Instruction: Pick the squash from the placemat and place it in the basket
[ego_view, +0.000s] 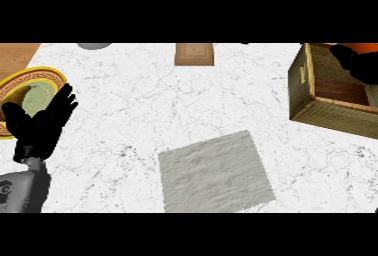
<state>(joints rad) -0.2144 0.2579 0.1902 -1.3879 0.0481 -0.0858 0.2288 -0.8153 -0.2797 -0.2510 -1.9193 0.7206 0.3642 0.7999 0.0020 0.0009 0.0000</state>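
- White marbled stone forms the surface (148, 100), seen steeply from above.
- A grey, coarse-woven placemat (214, 172) lies near the middle of the near side, turned slightly askew, with nothing on it.
- The basket (306, 92), a boxy olive-brown one, sits at the far right, tilted in the view.
- The right robot hand (359, 62) shows as a dark shape over the basket's opening; an orange patch (363, 47) just beyond it may be the squash, though I cannot tell whether the fingers are curled round it.
- The left robot hand (40, 122) rests at the left edge, fingers straight and pointing up, holding nothing.
- Behind that hand lies a yellow-rimmed plate (29, 82) with a patterned border.
- A small tan board (194, 54) lies at the far edge, and a grey round object (94, 45) peeks in left of it.
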